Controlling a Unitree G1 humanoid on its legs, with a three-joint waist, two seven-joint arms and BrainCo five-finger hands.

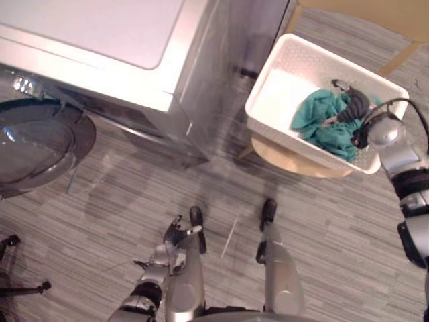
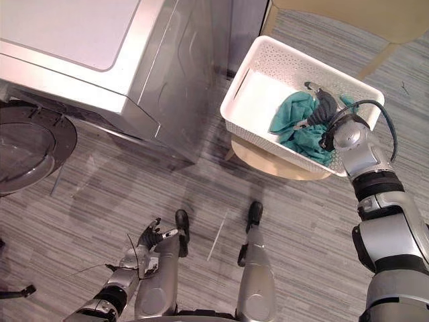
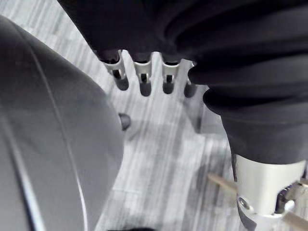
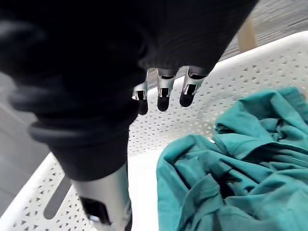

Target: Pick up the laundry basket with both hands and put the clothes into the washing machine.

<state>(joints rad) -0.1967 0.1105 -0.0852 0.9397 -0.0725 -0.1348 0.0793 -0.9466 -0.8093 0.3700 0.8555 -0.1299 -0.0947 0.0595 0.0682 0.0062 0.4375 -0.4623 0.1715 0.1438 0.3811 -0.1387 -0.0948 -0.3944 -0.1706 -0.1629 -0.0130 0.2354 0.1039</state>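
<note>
A white perforated laundry basket (image 1: pixel 280 94) stands on a round wooden stool (image 1: pixel 285 159) to the right of the washing machine (image 1: pixel 100 40). Crumpled teal clothes (image 1: pixel 320 122) lie in the basket's right half. My right hand (image 1: pixel 354 104) reaches inside the basket just above the clothes; its fingers (image 4: pixel 163 94) are straight and hold nothing, with the teal cloth (image 4: pixel 231 168) and the basket wall (image 4: pixel 231 82) past them. My left hand (image 2: pixel 151 239) hangs low near the floor, open, its fingers (image 3: pixel 144 77) straight.
The washer's round door (image 1: pixel 37 142) stands open at the left, low and close to the floor. A light wooden piece of furniture (image 1: pixel 375 13) stands behind the basket. A dark stand's feet (image 1: pixel 20 288) sit at the lower left. Grey striped floor lies between washer and stool.
</note>
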